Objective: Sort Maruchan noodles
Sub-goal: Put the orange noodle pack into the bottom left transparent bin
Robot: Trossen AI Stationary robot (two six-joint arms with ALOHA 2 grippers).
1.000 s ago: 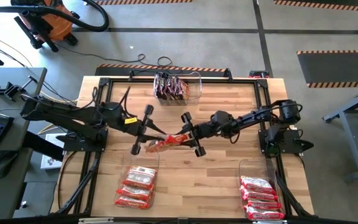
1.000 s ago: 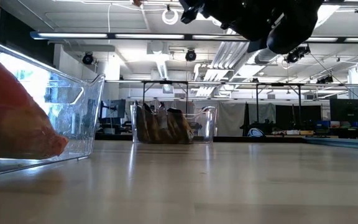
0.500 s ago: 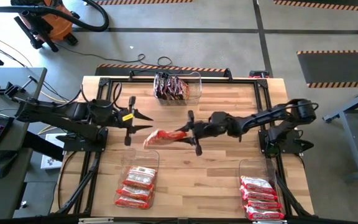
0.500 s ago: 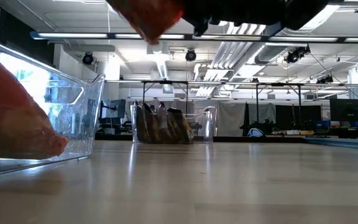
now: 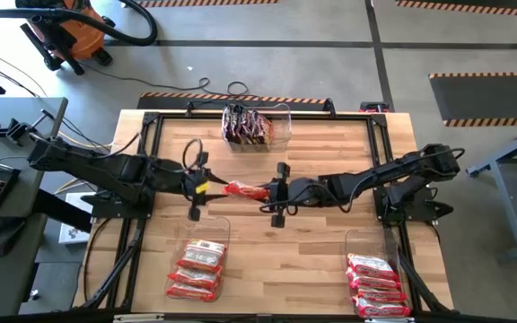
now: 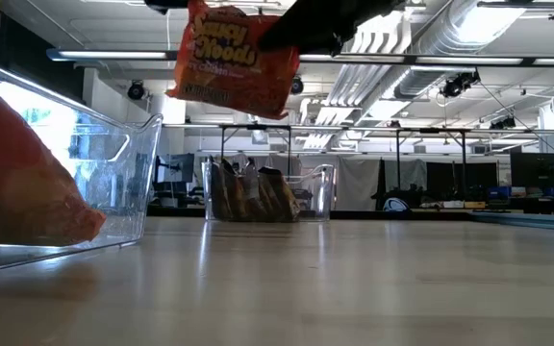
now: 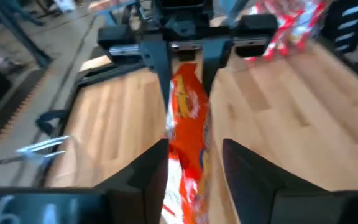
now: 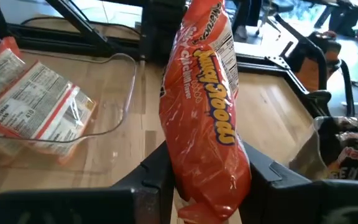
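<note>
We are seeing the orange-red noodle packet (image 5: 245, 190) hanging above the middle of the table, with the right gripper (image 5: 276, 195) clamping one end and the left gripper (image 5: 196, 186) at the other. The left fingers (image 7: 143, 180) are flanking the packet, but we cannot tell whether they are pressing it. In the low view the left gripper is cut off above the packet.

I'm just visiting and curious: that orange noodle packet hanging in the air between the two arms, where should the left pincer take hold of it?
By its free end, coming in from the left. The orange packet hangs edge-up, with the right pincer clamped on its opposite end, so the left pincer can close across its flat faces.
</note>
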